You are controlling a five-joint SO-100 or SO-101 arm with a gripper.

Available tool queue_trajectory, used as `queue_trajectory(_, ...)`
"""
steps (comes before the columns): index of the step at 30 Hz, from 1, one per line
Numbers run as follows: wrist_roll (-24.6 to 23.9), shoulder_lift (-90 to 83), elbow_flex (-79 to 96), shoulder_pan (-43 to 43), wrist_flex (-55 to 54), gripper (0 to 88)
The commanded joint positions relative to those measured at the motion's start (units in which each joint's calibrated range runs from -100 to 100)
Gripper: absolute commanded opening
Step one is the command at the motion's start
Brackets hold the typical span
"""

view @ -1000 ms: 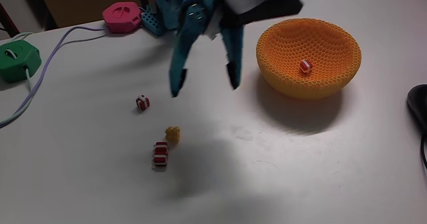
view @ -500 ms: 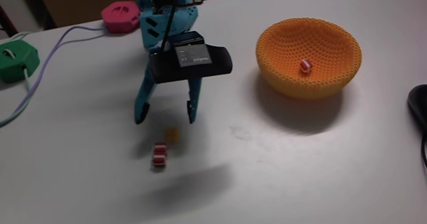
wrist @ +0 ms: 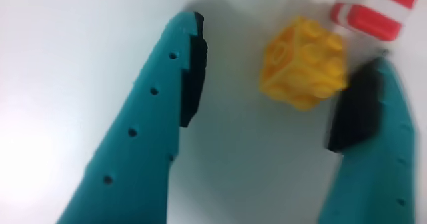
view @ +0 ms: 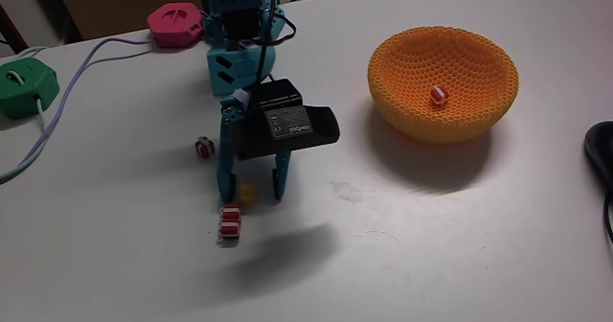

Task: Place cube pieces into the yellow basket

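Observation:
My teal gripper [view: 250, 196] stands open and points down at the table, its two fingers on either side of a small yellow-orange cube [view: 247, 194]. In the wrist view the gripper [wrist: 288, 43] is open around that yellow cube [wrist: 303, 64], which lies close to the right finger [wrist: 373, 151] and apart from the left one. A red-and-white striped cube [view: 231, 220] lies just in front of the fingertips and shows as a striped cube [wrist: 372, 7] at the wrist view's top right. Another striped cube [view: 202, 147] sits left of the arm. The yellow basket [view: 412, 111] stands at the right with one striped cube [view: 437, 95] inside.
A pink hexagonal box [view: 174, 23] and a green hexagonal box [view: 24, 84] with pale cables [view: 57, 111] lie at the back left. A black object [view: 601, 154] sits at the right edge. Bare white table lies between the arm and the basket.
The arm has swung left, away from the basket side, and come down. The open fingers now straddle the yellow-orange cube near the table.

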Motion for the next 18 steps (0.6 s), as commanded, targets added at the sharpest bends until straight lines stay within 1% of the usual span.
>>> queue_trajectory(1, 2.9, -0.5, -2.4, 1.9, -3.3, 1.0)
queue_trajectory(3, 4.3, -0.5, -2.4, 2.4, -5.2, 0.0)
queue_trajectory(6, 4.6, -0.7, -2.0, 2.2, -7.1, 0.0)
queue_trajectory(9, 5.7, -3.4, -0.5, 2.0, -12.4, 0.0)
queue_trajectory(13, 5.2, -13.5, 1.9, -2.8, -13.5, 0.0)
queue_trajectory(15, 4.9, -19.8, 3.4, -7.4, -10.3, 0.0)
queue_trajectory(18, 4.6, -27.5, 0.8, -17.3, 5.1, 0.0)
